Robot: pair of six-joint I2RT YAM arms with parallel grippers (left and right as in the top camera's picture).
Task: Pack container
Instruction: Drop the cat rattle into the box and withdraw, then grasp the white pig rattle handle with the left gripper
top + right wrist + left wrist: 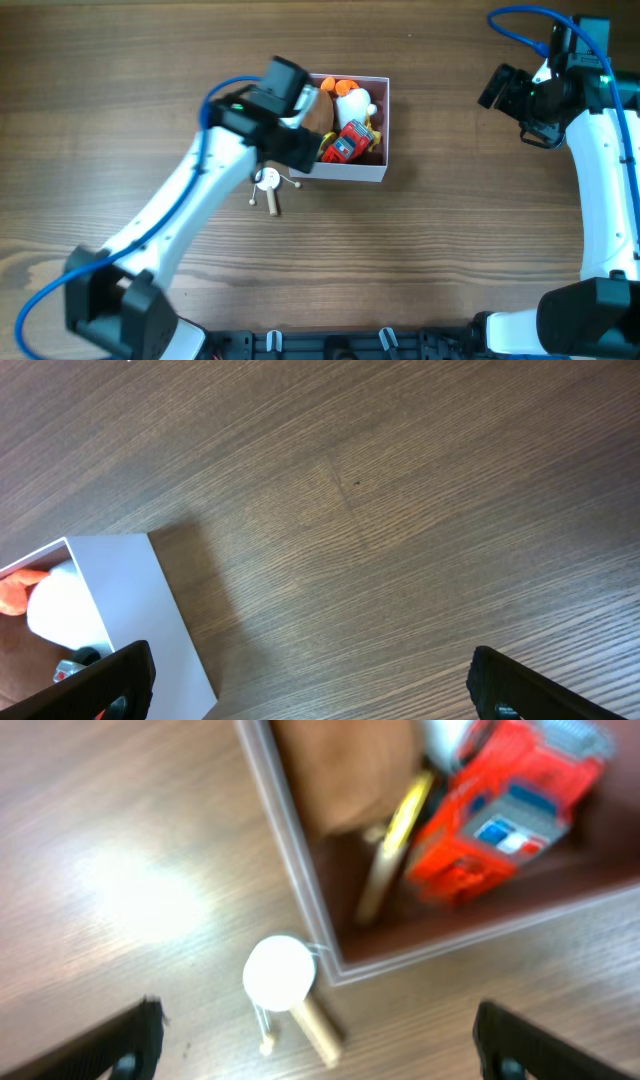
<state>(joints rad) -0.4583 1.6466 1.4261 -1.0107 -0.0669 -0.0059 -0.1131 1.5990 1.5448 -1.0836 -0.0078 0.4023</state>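
The container (352,173) sits mid-table, holding a red truck (346,143) and a plush (355,100). A wooden toy (281,974) lies just outside its corner. The left gripper (320,1042) hovers spread wide and empty. I'd centre over the toy, clear of the wall. The right gripper (315,685) is spread too.

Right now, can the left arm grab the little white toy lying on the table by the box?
Probably yes. The left arm hangs right above the white toy, its jaws open wide. Nothing covers the toy; only the wall of the container stands close beside it.
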